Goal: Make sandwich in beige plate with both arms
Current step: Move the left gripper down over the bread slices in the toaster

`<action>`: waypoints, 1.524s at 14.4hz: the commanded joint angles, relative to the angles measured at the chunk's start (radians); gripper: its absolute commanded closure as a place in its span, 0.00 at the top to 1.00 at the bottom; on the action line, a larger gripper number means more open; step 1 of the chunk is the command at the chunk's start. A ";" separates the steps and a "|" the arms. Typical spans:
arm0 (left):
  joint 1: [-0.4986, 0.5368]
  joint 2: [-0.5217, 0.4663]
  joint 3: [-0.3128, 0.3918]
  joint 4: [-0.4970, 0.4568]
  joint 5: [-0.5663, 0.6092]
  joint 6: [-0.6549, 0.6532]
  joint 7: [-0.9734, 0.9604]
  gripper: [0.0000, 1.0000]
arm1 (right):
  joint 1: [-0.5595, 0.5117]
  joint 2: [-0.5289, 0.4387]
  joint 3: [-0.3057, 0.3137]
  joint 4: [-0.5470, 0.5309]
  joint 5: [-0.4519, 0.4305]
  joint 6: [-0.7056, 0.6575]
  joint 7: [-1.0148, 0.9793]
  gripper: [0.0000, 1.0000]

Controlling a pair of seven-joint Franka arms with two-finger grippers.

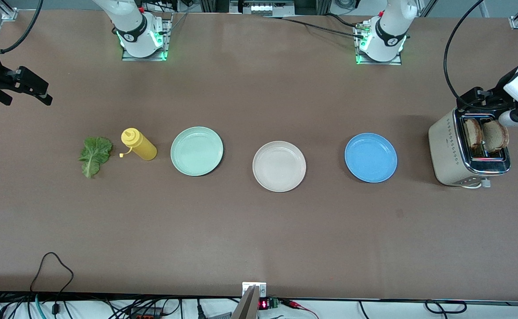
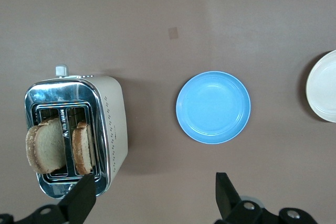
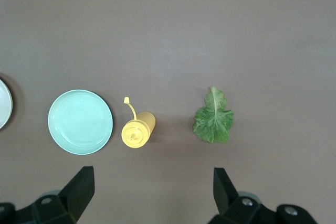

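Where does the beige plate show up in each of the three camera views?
Front view: the beige plate sits mid-table, between the mint green plate and the blue plate, slightly nearer the camera.
Left wrist view: only a slice of the beige plate shows at the picture's edge, beside the blue plate.
Right wrist view: a thin sliver of it shows at the edge, beside the mint green plate.
Shared landmark: the beige plate itself.
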 commanded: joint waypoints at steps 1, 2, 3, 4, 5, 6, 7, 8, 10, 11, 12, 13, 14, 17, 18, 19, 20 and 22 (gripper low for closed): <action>0.003 -0.001 0.004 0.018 -0.007 -0.022 0.016 1.00 | -0.011 -0.001 0.002 0.003 0.017 0.004 -0.014 1.00; 0.003 -0.001 0.004 0.018 -0.006 -0.022 0.016 1.00 | -0.011 -0.001 0.002 0.003 0.017 0.004 -0.014 1.00; 0.003 -0.001 0.004 0.018 -0.006 -0.023 0.016 1.00 | -0.011 -0.001 0.004 0.003 0.017 0.004 -0.014 1.00; 0.003 -0.001 0.004 0.018 -0.006 -0.025 0.016 1.00 | -0.011 -0.001 0.004 0.003 0.017 0.004 -0.014 1.00; 0.003 -0.001 0.004 0.018 -0.006 -0.025 0.016 1.00 | -0.011 -0.001 0.004 0.003 0.017 0.004 -0.014 1.00; 0.003 -0.001 0.004 0.018 -0.006 -0.025 0.016 1.00 | -0.011 -0.001 0.002 0.003 0.017 0.004 -0.014 1.00; 0.003 -0.001 0.004 0.018 -0.007 -0.031 0.016 1.00 | -0.011 -0.001 0.004 0.003 0.017 0.004 -0.014 1.00; 0.003 0.002 0.004 0.018 -0.007 -0.039 0.016 1.00 | -0.011 -0.001 0.004 0.003 0.017 0.004 -0.014 1.00; 0.001 0.009 0.003 0.016 -0.006 -0.066 0.016 1.00 | -0.011 -0.001 0.004 0.003 0.017 0.004 -0.014 1.00; 0.001 0.011 0.001 0.016 -0.007 -0.072 0.016 1.00 | -0.011 -0.001 0.002 0.003 0.017 0.004 -0.014 1.00; 0.001 0.013 0.001 0.016 -0.007 -0.075 0.010 1.00 | -0.011 -0.001 0.004 0.003 0.017 0.004 -0.014 1.00; -0.002 0.020 0.000 0.018 -0.006 -0.095 0.000 1.00 | -0.011 -0.001 0.002 0.001 0.017 0.004 -0.014 1.00; -0.003 0.022 -0.007 0.018 -0.003 -0.127 0.000 1.00 | -0.011 -0.001 0.004 0.001 0.017 0.005 -0.014 1.00; -0.011 0.039 -0.008 0.021 0.005 -0.135 0.002 1.00 | -0.011 -0.003 0.004 -0.005 0.019 0.010 -0.014 1.00; -0.006 0.060 -0.007 0.053 0.005 -0.137 0.002 1.00 | -0.011 -0.003 0.004 -0.005 0.019 0.010 -0.014 1.00; 0.000 0.116 -0.002 0.089 0.005 -0.146 0.000 1.00 | -0.011 -0.001 0.004 -0.005 0.019 0.010 -0.014 1.00; 0.001 0.152 0.006 0.131 0.006 -0.158 0.003 1.00 | -0.011 -0.003 0.004 -0.005 0.019 0.010 -0.014 1.00; 0.023 0.209 0.012 0.223 0.038 -0.171 0.008 1.00 | -0.011 -0.003 0.004 -0.005 0.019 0.010 -0.014 1.00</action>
